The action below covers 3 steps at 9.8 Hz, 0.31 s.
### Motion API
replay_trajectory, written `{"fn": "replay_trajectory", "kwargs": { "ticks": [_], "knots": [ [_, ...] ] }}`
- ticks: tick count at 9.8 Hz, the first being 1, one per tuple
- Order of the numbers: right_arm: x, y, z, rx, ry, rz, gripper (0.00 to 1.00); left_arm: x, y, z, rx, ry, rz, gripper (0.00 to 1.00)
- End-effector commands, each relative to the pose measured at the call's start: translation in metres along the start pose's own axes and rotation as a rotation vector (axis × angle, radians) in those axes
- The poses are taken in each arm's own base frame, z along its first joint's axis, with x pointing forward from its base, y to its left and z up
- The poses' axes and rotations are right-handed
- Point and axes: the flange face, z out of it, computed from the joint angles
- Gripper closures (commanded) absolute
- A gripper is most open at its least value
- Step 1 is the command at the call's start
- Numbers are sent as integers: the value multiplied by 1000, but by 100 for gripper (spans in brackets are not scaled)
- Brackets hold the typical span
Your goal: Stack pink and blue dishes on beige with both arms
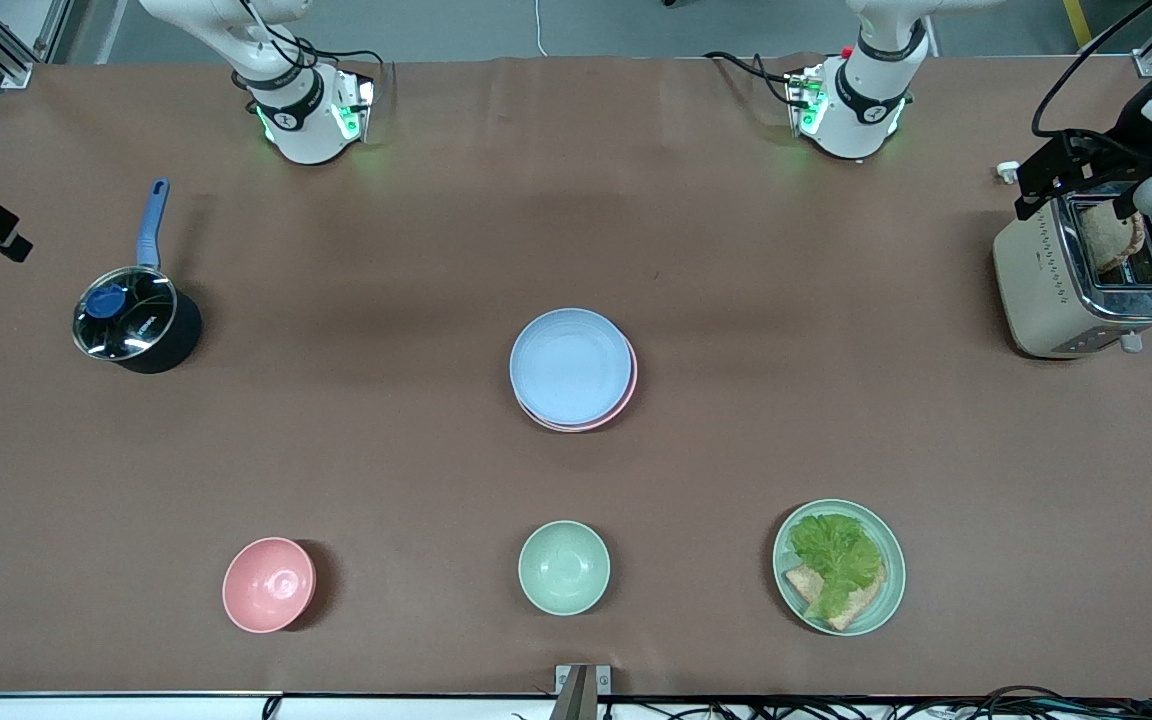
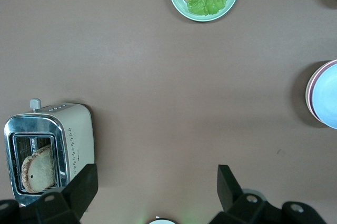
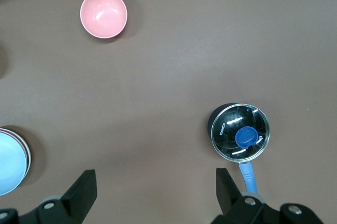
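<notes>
In the middle of the table the pale blue plate (image 1: 571,365) lies on the pale pink plate (image 1: 628,392), whose rim peeks out toward the left arm's end. A beige plate's rim shows under the pair. My left gripper (image 2: 157,176) hangs high over bare table toward the left arm's end, open and holding nothing, with the blue plate (image 2: 329,95) at the edge of its view. My right gripper (image 3: 155,177) hangs high over the right arm's end, open and holding nothing, with the blue plate (image 3: 8,163) at the edge of its view.
A toaster (image 1: 1086,290) with a slice in it stands at the left arm's end. A green plate (image 1: 886,590) of lettuce and bread, a green bowl (image 1: 564,567) and a pink bowl (image 1: 269,585) line the near edge. A lidded pot (image 1: 136,325) sits at the right arm's end.
</notes>
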Motion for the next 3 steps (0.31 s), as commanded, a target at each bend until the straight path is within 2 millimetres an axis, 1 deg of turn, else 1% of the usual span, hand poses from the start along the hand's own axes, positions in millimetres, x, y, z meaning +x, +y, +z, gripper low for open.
{"fn": "replay_trajectory", "kwargs": {
  "ticks": [1, 2, 3],
  "knots": [
    [3, 6, -5, 10, 4, -8, 0, 3, 3, 13, -6, -19, 3, 0],
    [3, 6, -5, 10, 4, -23, 0, 3, 0, 11, -7, -15, 3, 0],
    [2, 6, -6, 12, 5, -26, 0, 3, 2, 5, -8, -2, 6, 0]
  ]
}}
